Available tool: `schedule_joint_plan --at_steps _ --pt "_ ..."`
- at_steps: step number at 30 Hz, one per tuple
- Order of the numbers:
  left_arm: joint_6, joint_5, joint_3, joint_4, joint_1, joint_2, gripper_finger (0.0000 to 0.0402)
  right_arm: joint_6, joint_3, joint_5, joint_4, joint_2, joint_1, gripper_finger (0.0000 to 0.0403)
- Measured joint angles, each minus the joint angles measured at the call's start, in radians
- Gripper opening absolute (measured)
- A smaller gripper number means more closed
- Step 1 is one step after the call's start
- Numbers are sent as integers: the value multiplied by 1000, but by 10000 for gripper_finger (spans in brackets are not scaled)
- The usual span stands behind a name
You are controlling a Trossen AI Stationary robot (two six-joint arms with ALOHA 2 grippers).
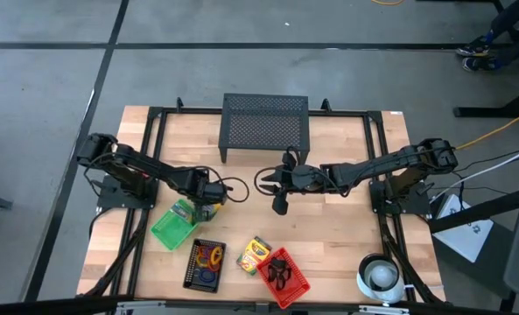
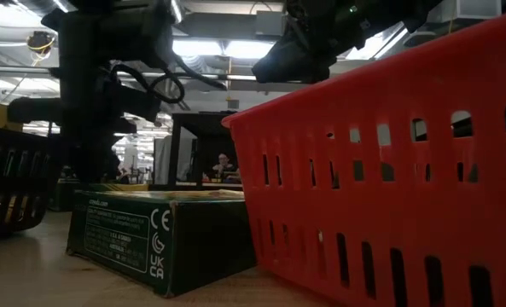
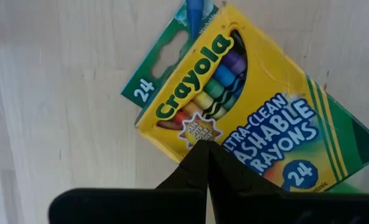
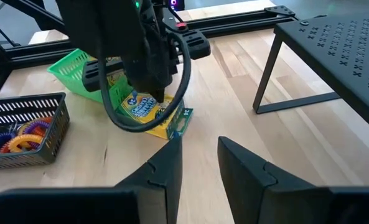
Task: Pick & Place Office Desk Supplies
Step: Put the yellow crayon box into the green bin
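A yellow-and-green Crayola crayon box (image 3: 246,106) lies face up on the wood beside a green basket (image 1: 173,229), one end toward the basket. My left gripper (image 3: 206,144) stands over it, pointing down, shut, its tips on the box face; the right wrist view shows this from the side (image 4: 161,98). My right gripper (image 4: 200,140) hangs open with nothing between its fingers above the table's middle (image 1: 281,203), in front of the mesh stand. A second crayon box (image 1: 253,255) lies flat near the front edge. My left gripper sets its shut fingertips (image 3: 196,155) on the crayon box's printed front face (image 3: 196,127), about the middle of the box, coming from above and pointing down. Nothing is pinched between the fingers. The box lies under them on the table, next to the green basket.
The black mesh stand (image 1: 265,122) stands at the far middle. Along the near edge sit a black mesh basket with coloured rings (image 1: 205,264), a red basket with black clips (image 1: 285,278) and a white roll (image 1: 382,276). Bare wood lies between the two grippers.
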Motion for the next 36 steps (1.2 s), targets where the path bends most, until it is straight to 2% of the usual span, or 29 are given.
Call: schedule_joint_plan --at_steps 13,28,36 --pt "31 -54 -8 -64 47 -63 2 -12 0 1 0 0 -7 105" --pt "59 -15 -14 -71 74 -69 2 -26 0 3 0 0 -9 105" --pt "45 -24 -77 -80 105 -70 2 -26 0 3 0 0 -9 105"
